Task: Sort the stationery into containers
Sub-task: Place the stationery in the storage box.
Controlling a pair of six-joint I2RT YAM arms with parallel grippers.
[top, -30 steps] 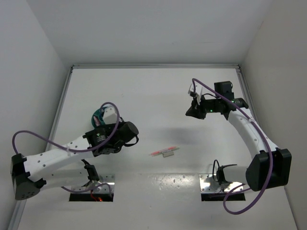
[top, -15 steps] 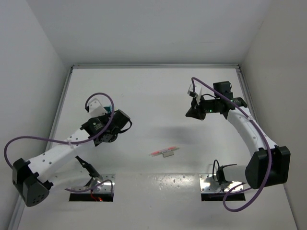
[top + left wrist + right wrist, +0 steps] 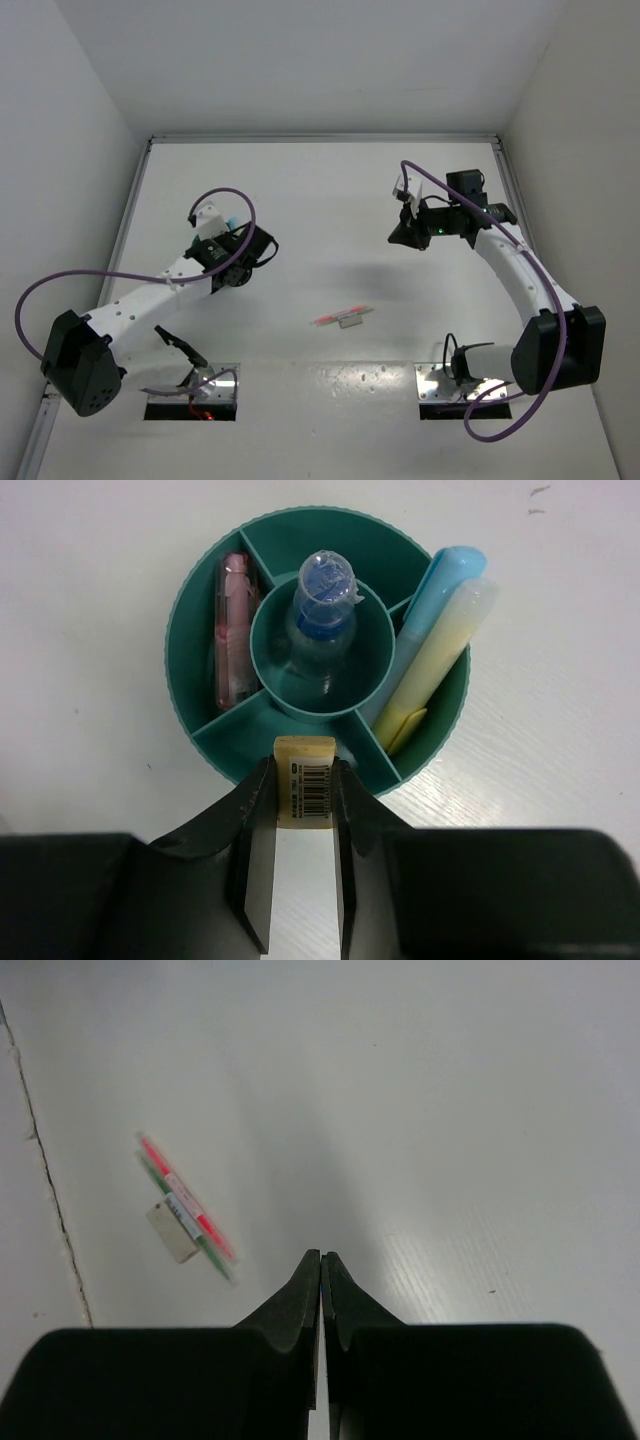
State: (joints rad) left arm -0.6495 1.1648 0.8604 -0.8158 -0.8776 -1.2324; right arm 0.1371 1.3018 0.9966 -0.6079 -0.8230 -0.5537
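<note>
Meanwhile, pens (image 3: 186,1198) beside loose eraser (image 3: 172,1231)

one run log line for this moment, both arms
left jaws: shut on eraser at near rim of teal organiser | right jaws: shut, empty | on table: red pen, green pen
</note>
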